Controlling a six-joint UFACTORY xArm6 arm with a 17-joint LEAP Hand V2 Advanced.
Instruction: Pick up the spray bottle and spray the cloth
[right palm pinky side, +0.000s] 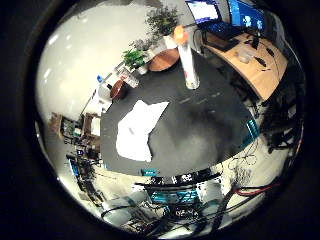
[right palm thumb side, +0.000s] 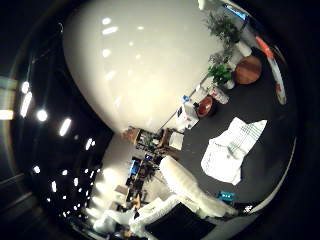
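Note:
A spray bottle (right palm pinky side: 188, 60) with a white body and an orange head stands upright near the far side of a rectangular black table (right palm pinky side: 205, 130). A crumpled white cloth (right palm pinky side: 137, 130) lies flat on the same table, well apart from the bottle. Both look small, so the palm is high above them. My hand (right palm thumb side: 190, 192) shows as white fingers reaching in at the edge of the thumb side view. They look relaxed and hold nothing.
A round wooden dish (right palm pinky side: 164, 59) and potted plants (right palm pinky side: 134, 57) stand on the table, along its far edge. A wooden desk (right palm pinky side: 255, 60) with a laptop and screens lies beyond the bottle. A small brown bowl (right palm pinky side: 118, 90) sits by the table's edge. Cluttered shelves (right palm pinky side: 75, 130) line the wall.

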